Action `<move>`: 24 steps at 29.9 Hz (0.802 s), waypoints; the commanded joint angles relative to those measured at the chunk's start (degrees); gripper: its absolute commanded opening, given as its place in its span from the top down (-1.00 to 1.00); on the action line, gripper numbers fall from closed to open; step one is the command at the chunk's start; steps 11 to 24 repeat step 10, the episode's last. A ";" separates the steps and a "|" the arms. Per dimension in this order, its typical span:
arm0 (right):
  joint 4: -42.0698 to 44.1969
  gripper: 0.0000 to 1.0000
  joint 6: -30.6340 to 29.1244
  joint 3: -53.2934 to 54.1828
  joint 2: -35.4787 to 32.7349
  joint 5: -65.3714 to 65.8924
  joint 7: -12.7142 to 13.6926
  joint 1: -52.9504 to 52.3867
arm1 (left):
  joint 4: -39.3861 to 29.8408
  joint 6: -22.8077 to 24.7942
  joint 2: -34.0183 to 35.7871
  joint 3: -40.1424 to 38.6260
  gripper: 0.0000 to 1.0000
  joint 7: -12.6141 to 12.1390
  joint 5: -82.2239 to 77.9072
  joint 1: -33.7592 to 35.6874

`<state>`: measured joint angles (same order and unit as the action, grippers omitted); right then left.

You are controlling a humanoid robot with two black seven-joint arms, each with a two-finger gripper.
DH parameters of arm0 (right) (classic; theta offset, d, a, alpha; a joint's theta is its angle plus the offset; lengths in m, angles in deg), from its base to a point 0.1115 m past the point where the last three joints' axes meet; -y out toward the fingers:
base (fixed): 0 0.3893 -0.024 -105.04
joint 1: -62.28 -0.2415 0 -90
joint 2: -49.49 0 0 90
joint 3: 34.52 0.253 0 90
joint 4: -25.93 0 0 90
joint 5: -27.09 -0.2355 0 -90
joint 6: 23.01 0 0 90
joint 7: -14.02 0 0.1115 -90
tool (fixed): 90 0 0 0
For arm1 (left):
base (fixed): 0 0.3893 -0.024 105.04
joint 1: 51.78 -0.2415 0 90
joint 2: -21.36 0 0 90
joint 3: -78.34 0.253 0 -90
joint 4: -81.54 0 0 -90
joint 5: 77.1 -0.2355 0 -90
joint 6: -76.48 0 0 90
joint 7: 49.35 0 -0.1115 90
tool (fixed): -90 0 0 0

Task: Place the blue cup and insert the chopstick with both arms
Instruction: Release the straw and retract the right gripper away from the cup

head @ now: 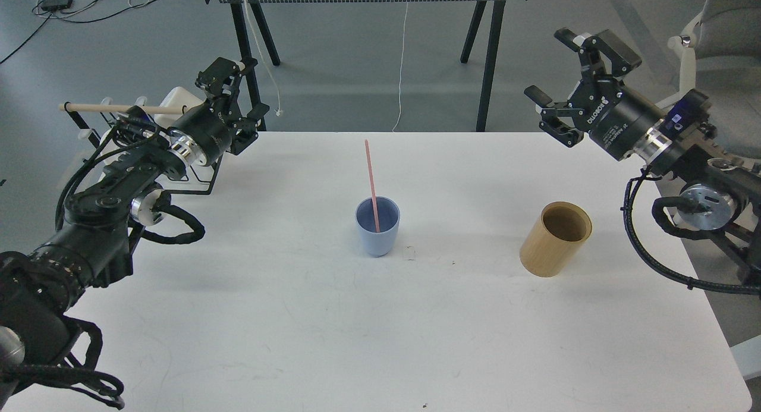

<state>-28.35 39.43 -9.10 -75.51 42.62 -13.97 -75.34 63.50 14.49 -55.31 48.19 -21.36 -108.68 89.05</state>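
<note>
Both arms are hanging clear, fingers (235, 82) spread empty; chopstick (372, 183) is standing in cup (377, 226), so retreating gently is sparing it

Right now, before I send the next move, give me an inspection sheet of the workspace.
Surface: white table, a few small dark specks.
Job's things: blue cup upright near centre; pink chopstick standing in it, leaning on the rim.
Clutter: tan wooden cylinder right of the cup, apart from it; wire rack with a wooden rod at the left rear corner.
Grippers: left gripper raised by the rack, jaws open, empty; right gripper raised, jaws open, empty.
Cables: black looms on both arms; white cord hanging behind.
Surroundings: grey floor, trestle table legs, chair at right.
</note>
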 commanded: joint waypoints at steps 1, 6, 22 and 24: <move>1.55 -0.99 -0.43 0.15 0.03 -0.06 -0.01 0.77 | -0.16 0.00 0.21 0.09 -0.97 0.01 2.40 -0.03; 2.69 -0.99 -0.43 3.13 0.73 -1.20 -0.01 0.86 | -0.16 0.00 0.38 0.26 -0.97 0.01 3.20 -0.11; 3.84 -0.99 -0.43 3.84 0.82 -1.82 -0.01 1.12 | -0.16 0.00 0.73 0.26 -0.97 0.01 3.29 -0.20; 3.84 -0.99 -0.43 3.84 0.82 -1.82 -0.01 1.12 | -0.16 0.00 0.73 0.26 -0.97 0.01 3.29 -0.20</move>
